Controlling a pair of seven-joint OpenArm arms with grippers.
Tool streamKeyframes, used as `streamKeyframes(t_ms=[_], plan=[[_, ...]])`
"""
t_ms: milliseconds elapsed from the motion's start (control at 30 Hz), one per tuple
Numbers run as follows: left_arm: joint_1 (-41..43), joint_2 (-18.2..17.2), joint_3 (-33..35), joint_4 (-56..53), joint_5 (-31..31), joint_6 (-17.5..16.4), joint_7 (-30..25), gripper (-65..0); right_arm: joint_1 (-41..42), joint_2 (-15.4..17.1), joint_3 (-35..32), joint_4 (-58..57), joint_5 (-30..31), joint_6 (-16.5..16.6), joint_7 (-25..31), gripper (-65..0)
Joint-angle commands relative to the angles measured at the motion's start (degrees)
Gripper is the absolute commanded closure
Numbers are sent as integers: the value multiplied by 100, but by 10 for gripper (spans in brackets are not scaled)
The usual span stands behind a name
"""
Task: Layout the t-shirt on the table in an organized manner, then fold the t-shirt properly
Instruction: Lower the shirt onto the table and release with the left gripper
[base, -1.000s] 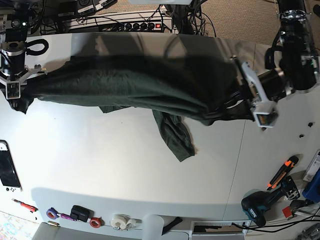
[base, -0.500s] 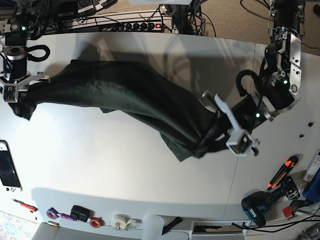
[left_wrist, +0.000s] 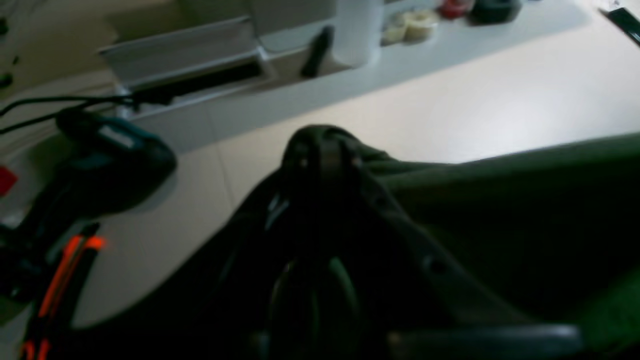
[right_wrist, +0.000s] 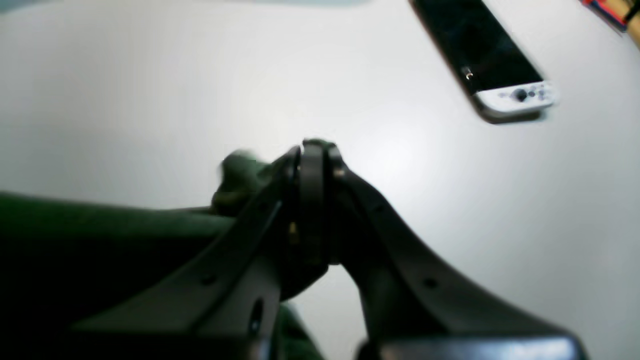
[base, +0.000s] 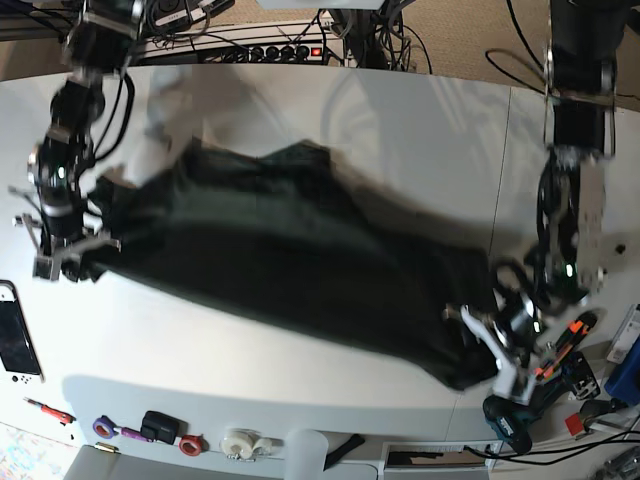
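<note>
T-shirt (base: 300, 270): soft, limp, drapes; you hold it clamped by left gripper (base: 497, 362) and right gripper (base: 68, 255) at opposite table (base: 250, 350) edges.

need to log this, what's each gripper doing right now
Left gripper: jaws shut on the t-shirt.
Right gripper: jaws shut on the t-shirt.
</note>
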Motion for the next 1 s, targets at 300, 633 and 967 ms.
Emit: streamKeyframes(t_ms=[300, 633, 967], plan=[[-1196, 378, -42, -1276, -192, -4, -232, 0, 1331, 144, 24, -841, -166, -573, 391, 0], [-1220, 656, 162, -2675, 52, -337, -649, -191, 1220, 144, 24, -846, -343, -693, 365, 0], [-1200, 614, 509, -2441, -1185, -1257, 555, -347, 1220, 142, 22, -846, -341, -651, 345, 0]])
